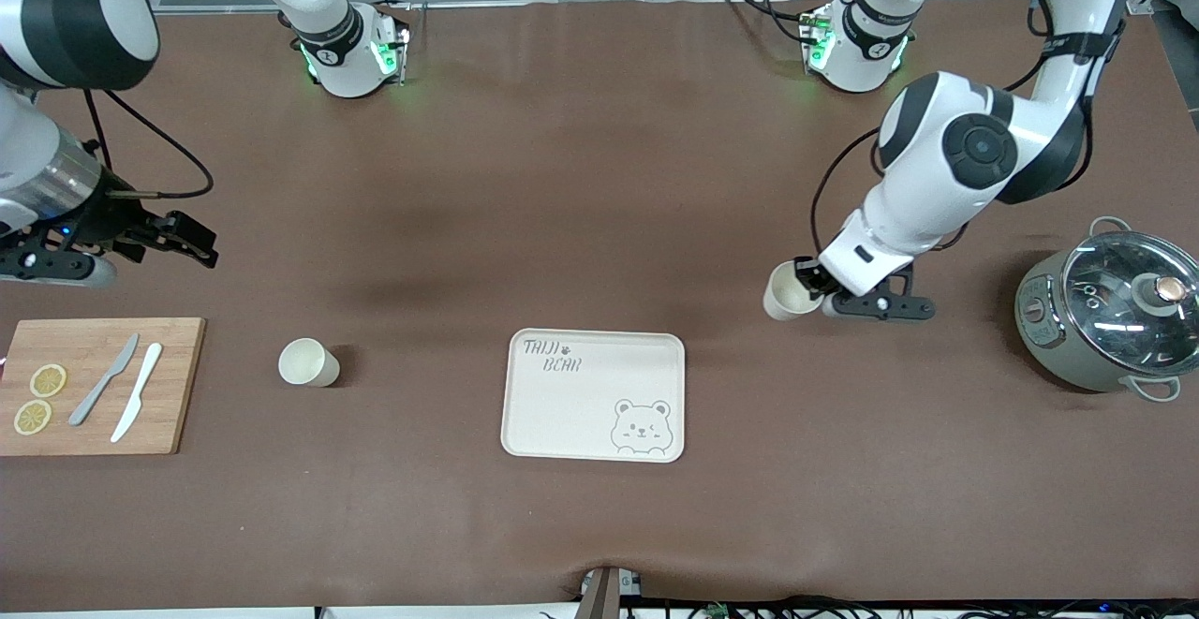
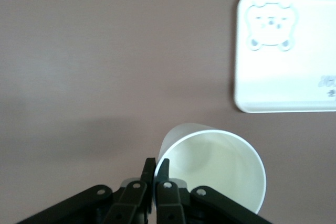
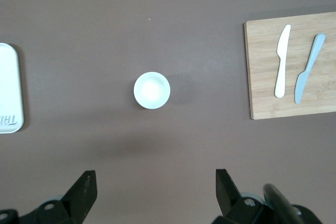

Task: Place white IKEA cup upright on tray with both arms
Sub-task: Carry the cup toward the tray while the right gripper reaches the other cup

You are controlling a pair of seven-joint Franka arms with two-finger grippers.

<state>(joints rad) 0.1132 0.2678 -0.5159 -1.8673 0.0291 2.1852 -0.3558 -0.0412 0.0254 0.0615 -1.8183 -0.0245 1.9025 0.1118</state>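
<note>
My left gripper (image 1: 807, 274) is shut on the rim of a white cup (image 1: 785, 292), one finger inside and one outside. The cup (image 2: 215, 166) hangs about upright, its mouth facing up, over bare table beside the tray and toward the left arm's end. The cream tray (image 1: 571, 413) with the bear drawing lies flat and holds nothing; the left wrist view shows the tray (image 2: 286, 77) too. A second white cup (image 1: 307, 362) stands upright on the table toward the right arm's end. My right gripper (image 1: 192, 243) hovers open and holds nothing; the second cup (image 3: 151, 90) lies ahead of the right gripper (image 3: 155, 179).
A wooden cutting board (image 1: 178, 385) at the right arm's end carries a grey knife (image 1: 105, 378), a white knife (image 1: 137, 391) and two lemon slices (image 1: 47, 380). A grey pot with a glass lid (image 1: 1105, 319) stands at the left arm's end.
</note>
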